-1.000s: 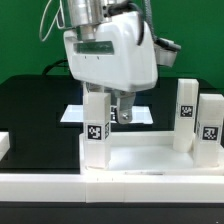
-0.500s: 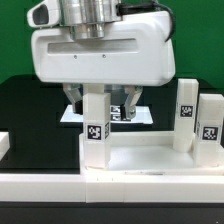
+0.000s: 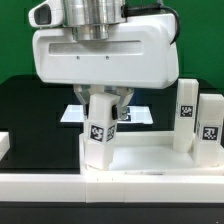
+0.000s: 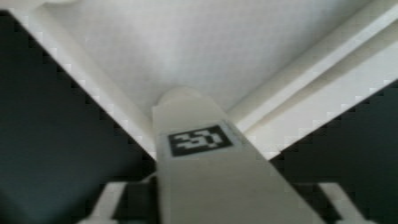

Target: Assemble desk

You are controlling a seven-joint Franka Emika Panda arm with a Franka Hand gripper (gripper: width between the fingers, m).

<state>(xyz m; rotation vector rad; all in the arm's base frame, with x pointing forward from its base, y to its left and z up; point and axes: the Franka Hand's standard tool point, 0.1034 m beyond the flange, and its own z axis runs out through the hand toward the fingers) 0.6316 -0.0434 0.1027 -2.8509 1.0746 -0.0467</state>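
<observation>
Two views, differing coverage. Ext. view: robot wrist housing (image 3: 105, 55) fills upper centre of frame; beneath it the gripper (image 3: 102, 105) straddles the top of a white post leg (image 3: 98, 135) at frame centre. Fingers sit either side of the leg, apparently closed on it; they are visible below the housing. Leg is tilted, top leaning toward ext. view's right, tag facing camera. Leg's base sits at the near-left corner of the tabletop panel (image 3: 150, 160), lower centre of frame. Whether it is seated in a socket: cannot tell. Two more legs (image 3: 187, 112) (image 3: 210, 130) stand upright at right edge. Marker board (image 3: 72, 115) lies on black table (image 3: 35, 105) behind.

Wrist view only: leg (image 4: 205, 160) seen end-on between both fingers (image 4: 121, 200), tag visible, panel rim (image 4: 302, 75) running diagonally behind. Other legs and marker board don't show here.
</observation>
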